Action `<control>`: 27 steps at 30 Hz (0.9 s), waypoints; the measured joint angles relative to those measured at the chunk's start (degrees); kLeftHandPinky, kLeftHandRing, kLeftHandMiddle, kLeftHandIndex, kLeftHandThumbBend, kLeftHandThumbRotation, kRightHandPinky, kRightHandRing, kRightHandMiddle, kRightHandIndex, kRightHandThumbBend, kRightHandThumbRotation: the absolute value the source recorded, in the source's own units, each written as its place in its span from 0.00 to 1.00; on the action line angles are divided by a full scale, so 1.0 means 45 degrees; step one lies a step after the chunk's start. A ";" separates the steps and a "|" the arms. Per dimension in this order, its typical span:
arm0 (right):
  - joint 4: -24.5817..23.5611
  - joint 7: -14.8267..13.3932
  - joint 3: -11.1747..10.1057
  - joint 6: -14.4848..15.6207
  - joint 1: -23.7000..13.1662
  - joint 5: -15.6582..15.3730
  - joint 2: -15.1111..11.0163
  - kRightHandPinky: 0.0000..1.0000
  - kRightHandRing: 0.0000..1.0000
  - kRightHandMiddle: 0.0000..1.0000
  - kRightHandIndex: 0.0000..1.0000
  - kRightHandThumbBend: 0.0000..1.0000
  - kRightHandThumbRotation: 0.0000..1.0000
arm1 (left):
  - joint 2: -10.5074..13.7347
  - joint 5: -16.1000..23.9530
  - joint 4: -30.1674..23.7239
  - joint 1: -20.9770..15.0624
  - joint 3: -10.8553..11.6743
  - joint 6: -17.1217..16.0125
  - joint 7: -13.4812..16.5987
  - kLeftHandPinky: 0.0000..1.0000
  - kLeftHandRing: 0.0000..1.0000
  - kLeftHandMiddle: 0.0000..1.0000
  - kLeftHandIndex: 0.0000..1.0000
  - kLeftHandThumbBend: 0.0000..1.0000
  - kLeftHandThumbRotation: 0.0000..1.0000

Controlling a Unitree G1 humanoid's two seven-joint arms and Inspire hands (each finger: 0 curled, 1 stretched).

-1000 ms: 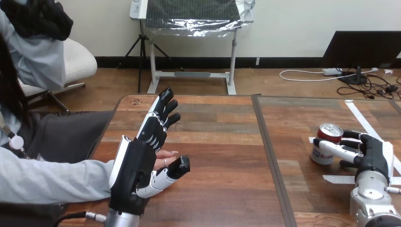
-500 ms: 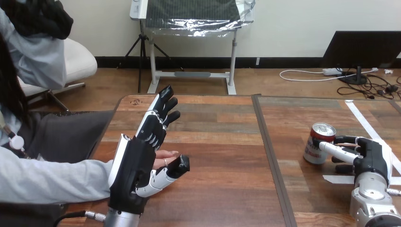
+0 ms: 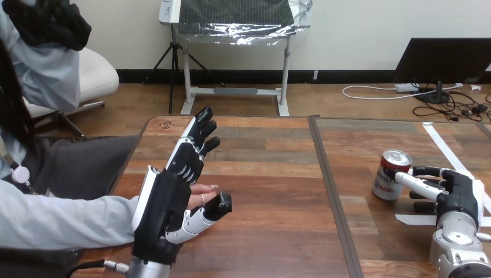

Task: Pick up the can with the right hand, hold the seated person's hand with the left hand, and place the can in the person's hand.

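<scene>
Silver at the wrist, the right arm (image 3: pixel 457 250) comes in at the near right corner of the wooden table (image 3: pixel 272 231). The right hand (image 3: pixel 458 194) lies low over the boards, beside a short strip of white tape (image 3: pixel 412 219). Its fingers reach leftward, partly curled. The thumb's black tip lies across the front of the can (image 3: pixel 387 180).

The can stands upright on the right half of the table, between the thumb and the fingers. It has a red band under the rim, a white body with dark print, and a bare metal top with the pull tab still flat.

At the near left, the left hand (image 3: pixel 165 205) stands on edge with its white-shelled back toward the person. Its fingers are stretched straight, pointing away up the table, and its thumb juts out to the right. The person's hand (image 3: pixel 202 189) lies flat on the table just behind the palm, its fingertips showing above the thumb — whether the two touch I cannot tell.
</scene>
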 measured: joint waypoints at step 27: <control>0.0000 -0.0167 0.0004 -0.0126 0.0000 0.0038 0.0000 0.44 0.47 0.53 0.53 0.78 0.00 | 0.0005 -0.0091 0.0001 0.0028 0.0012 0.0049 -0.0294 0.90 0.95 0.97 0.92 1.00 0.64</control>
